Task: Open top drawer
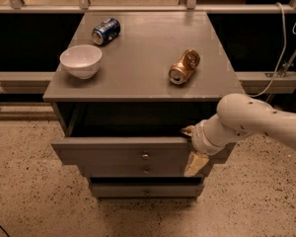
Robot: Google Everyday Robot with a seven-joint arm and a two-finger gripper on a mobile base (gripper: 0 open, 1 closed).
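The grey cabinet has three drawers. The top drawer (pixel 113 154) stands pulled out toward me, its dark inside showing under the cabinet top, with a small round knob (pixel 145 156) at the centre of its front. My gripper (pixel 191 147) is at the right end of that drawer front. One fingertip (pixel 187 130) sits at the front's top edge and the other finger (pixel 196 163) hangs in front of the panel, so the fingers stand apart. The two lower drawers (pixel 146 189) are pushed in further.
On the cabinet top (pixel 138 58) are a white bowl (pixel 81 60) at the left, a blue can (pixel 106 31) lying at the back and a copper can (pixel 183 67) lying at the right. A white cable (pixel 281 63) hangs at the far right. Speckled floor surrounds the cabinet.
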